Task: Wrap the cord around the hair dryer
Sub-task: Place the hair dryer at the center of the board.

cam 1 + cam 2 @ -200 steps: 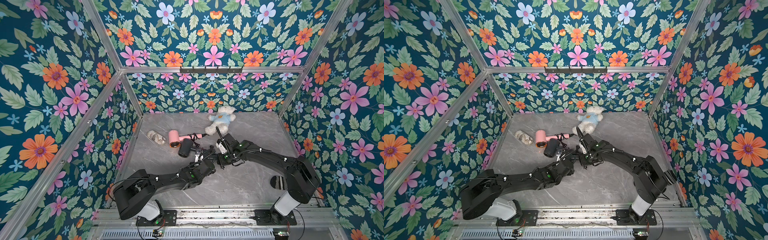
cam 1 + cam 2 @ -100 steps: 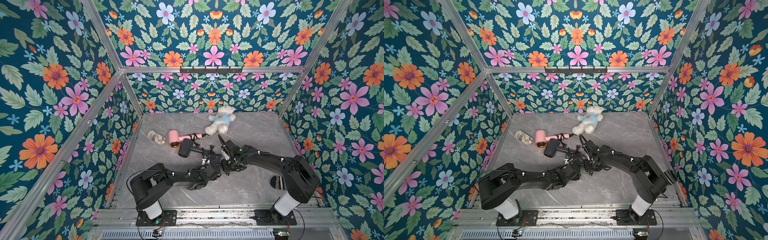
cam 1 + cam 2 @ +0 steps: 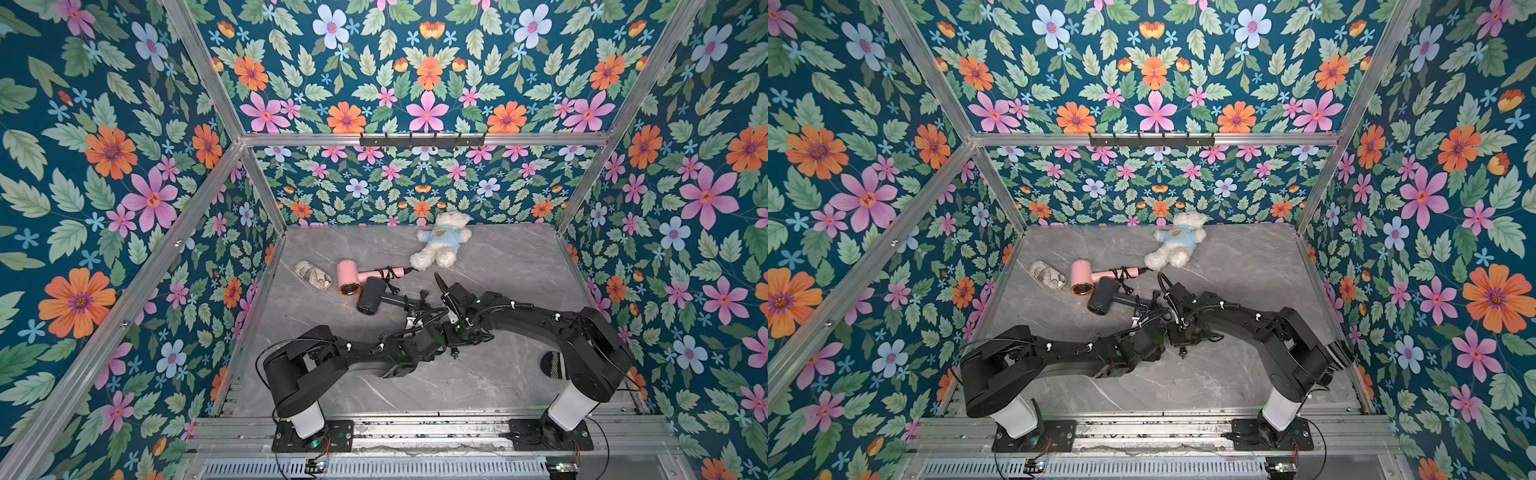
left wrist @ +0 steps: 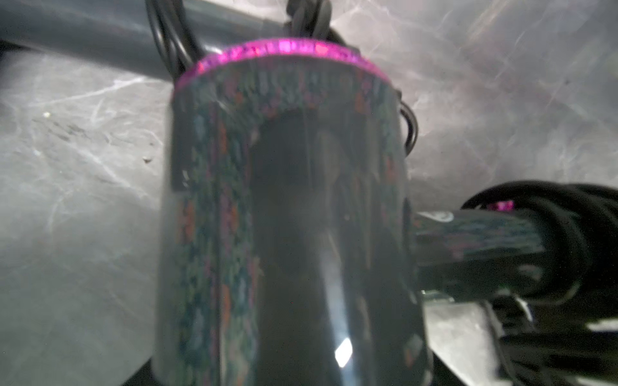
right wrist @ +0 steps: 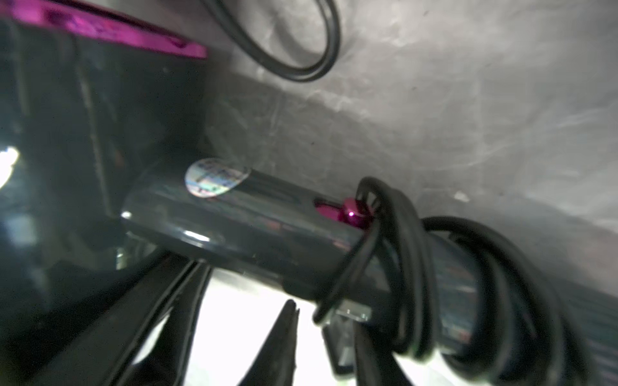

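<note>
The dark grey hair dryer lies on the grey table, its handle pointing right. A second dark one fills the left wrist view as a dark barrel with a magenta rim. The black cord is coiled several times round the handle, and one loose loop lies on the table. My right gripper is under the handle, jaws apart, with the plug against one finger. My left gripper sits at the magenta-rimmed barrel; its jaws are hidden.
A pink hair dryer with its own wrapped cord lies just behind the first dark one, and a patterned pouch lies left of it. A white teddy bear lies at the back. A dark round object sits at front right. Floral walls enclose the table.
The left arm has folded back toward its base, and its gripper has slid from the dryer's handle toward the front right. The right gripper has dropped slightly nearer the front.
</note>
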You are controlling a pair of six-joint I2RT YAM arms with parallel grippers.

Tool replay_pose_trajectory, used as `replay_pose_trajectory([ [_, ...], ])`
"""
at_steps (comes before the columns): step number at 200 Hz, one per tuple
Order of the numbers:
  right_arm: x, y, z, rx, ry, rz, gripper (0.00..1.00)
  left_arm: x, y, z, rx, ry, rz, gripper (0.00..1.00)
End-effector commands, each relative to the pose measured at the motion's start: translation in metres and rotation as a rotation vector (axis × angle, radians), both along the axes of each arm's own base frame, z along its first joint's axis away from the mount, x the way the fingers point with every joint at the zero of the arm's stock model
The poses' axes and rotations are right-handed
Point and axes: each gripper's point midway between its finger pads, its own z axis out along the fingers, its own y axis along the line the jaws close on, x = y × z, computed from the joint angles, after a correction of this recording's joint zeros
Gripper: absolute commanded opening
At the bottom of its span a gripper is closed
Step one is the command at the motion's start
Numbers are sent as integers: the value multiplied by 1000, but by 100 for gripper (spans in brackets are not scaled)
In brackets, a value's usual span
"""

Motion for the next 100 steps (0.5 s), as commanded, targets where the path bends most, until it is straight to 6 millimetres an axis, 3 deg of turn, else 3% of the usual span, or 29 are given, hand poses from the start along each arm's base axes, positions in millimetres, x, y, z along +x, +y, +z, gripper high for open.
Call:
replay_pose_trajectory([
  [1,2,-12,-1,-54,-11,-31,34,-10,9,-2,82,47,-48,96],
  [37,-2,-11,7,-39,1,-27,37,-7,0,14,83,29,-90,99],
  [41,-1,-8,19,-10,-21,-26,37,-7,0,14,89,27,-92,99],
  [66,-3,-2,44,88,-29,-23,40,-1,-3,33,90,-12,-99,99],
  [85,-1,0,70,165,-84,11,55,4,-7,56,67,-53,-113,99],
  [89,-1,-1,75,176,-95,18,63,5,-8,61,66,-62,-117,99],
  [100,4,-7,86,200,-116,18,69,7,-6,74,79,-81,-122,99],
])
